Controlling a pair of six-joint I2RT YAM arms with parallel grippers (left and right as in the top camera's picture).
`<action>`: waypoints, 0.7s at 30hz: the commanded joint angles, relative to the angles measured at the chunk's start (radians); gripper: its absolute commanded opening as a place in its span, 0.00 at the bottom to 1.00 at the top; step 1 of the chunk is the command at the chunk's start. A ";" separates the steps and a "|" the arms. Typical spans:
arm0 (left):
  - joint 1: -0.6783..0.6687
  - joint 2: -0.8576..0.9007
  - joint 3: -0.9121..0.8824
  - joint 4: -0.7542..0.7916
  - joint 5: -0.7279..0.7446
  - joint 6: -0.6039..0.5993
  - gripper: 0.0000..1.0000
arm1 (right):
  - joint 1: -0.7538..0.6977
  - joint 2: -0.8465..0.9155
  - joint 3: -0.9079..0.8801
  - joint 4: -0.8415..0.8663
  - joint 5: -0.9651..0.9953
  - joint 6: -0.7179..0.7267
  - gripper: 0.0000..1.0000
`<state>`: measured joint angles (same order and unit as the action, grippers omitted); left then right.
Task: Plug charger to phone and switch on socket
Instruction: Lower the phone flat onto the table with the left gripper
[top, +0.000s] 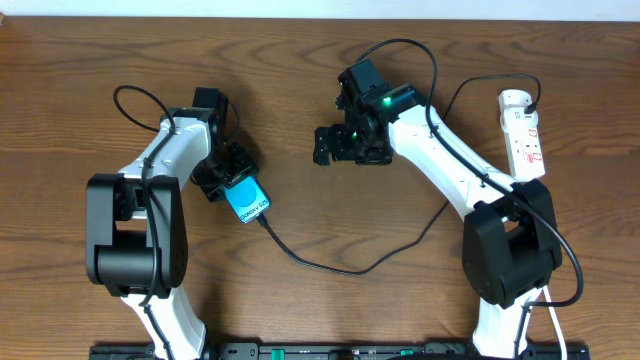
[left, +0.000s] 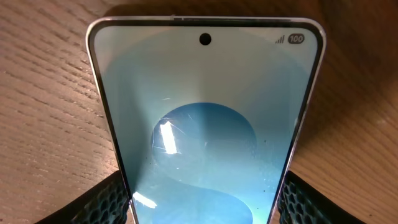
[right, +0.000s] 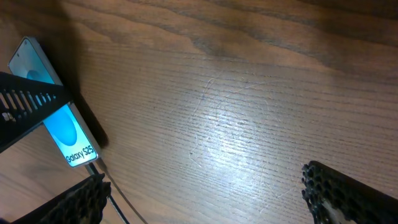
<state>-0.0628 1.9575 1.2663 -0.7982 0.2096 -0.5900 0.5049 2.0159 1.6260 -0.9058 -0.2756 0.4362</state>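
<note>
The phone (top: 249, 202), its screen lit cyan-blue, lies on the wood table left of centre. My left gripper (top: 234, 184) is shut on its long sides. In the left wrist view the phone (left: 205, 124) fills the frame, with my left gripper (left: 202, 214) clamping it between black pads (left: 109, 202). The charger (top: 345, 270), a thin black cable, meets the phone's near end and loops right across the table. My right gripper (top: 338, 145) hangs open over bare wood at centre. In the right wrist view the phone (right: 69, 134), the cable (right: 115, 196) and my open right gripper (right: 208, 199) show. The white socket (top: 524, 128) lies at far right.
Both arm bases stand at the front of the table, left (top: 130, 240) and right (top: 515, 250). A white cord (top: 548, 318) runs off by the right base. The charger's thin black cable arcs over the back of the table near the socket.
</note>
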 joint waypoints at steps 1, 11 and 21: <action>-0.002 0.003 -0.006 -0.010 -0.032 -0.037 0.07 | -0.001 -0.001 0.013 -0.003 0.007 -0.015 0.99; -0.002 0.003 -0.006 -0.023 -0.069 -0.074 0.22 | 0.000 -0.001 0.013 -0.004 0.007 -0.015 0.98; -0.002 0.003 -0.006 -0.023 -0.069 -0.069 0.62 | 0.000 -0.001 0.013 -0.005 0.007 -0.015 0.98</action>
<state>-0.0628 1.9575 1.2663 -0.8127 0.1577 -0.6548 0.5049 2.0159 1.6260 -0.9077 -0.2756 0.4362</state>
